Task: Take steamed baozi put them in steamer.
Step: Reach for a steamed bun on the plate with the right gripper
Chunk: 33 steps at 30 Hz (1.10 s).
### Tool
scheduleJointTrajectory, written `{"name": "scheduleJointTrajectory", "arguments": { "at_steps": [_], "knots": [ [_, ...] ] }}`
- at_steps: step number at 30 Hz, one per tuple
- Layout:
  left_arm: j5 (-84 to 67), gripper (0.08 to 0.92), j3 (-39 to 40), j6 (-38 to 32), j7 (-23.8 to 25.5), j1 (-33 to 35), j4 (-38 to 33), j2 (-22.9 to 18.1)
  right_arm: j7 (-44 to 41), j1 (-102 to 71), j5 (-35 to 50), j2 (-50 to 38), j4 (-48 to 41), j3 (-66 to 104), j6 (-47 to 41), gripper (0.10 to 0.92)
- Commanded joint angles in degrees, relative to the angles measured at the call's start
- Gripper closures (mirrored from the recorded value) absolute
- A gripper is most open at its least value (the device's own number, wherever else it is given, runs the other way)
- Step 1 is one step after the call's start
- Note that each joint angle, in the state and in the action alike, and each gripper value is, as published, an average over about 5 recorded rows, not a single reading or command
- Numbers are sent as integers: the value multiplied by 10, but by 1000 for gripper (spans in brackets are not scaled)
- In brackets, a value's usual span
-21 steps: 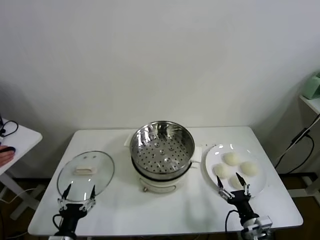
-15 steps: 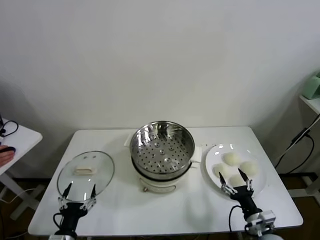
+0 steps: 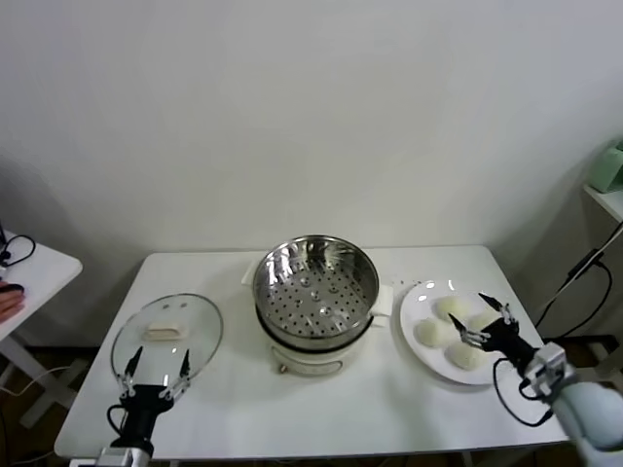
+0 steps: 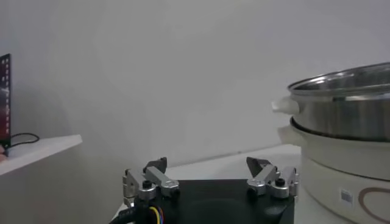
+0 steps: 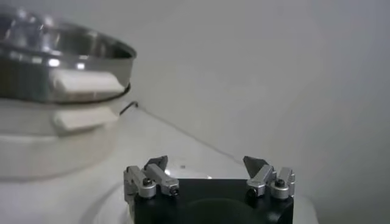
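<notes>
My left gripper (image 3: 156, 367) idle at seven o'clock, fingers spread, beside the round glass lid (image 3: 166, 341), set aside so the basket is clear. Shiny perforated steel steamer (image 3: 315, 280) at centre, empty. Four cream-white domed baozi (image 3: 450, 329) on the flat white plate (image 3: 421, 296) at three o'clock; my right gripper (image 3: 480, 317) spread wide over them, ready to pick one.

You've got the steamer (image 3: 315, 284) mid-bench (image 3: 321, 409). Lid (image 3: 167, 338) lies left of the steamer, plate (image 3: 417, 348) right of it, four baozi (image 3: 435, 332) on the plate. Left claw (image 3: 154, 368) sits left-front of the steamer at the lid's near edge; right claw (image 3: 484, 316) over the plate's outer side.
</notes>
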Motion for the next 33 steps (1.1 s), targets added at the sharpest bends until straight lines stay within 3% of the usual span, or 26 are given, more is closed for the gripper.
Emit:
{"name": "scheduleJointTrajectory", "arguments": {
  "at_steps": [1,8,15,23,33],
  "knots": [
    [12,177,2,-1,-3,-7,3,3,-225,271,-59,-171,-150,-198,15,203],
    [11,177,5,0,-3,-11,4,3,-330,573,-129,-120,-266,-491,43,203],
    [11,177,2,6,-2,-13,2,2,-403,745,-208,-22,-372,-684,60,203],
    [11,177,-1,14,-3,-16,-2,1,-411,765,-239,86,-468,-729,88,203],
    [13,177,-5,20,3,-11,-13,3,-392,716,-288,146,-509,-702,93,203]
  ]
}}
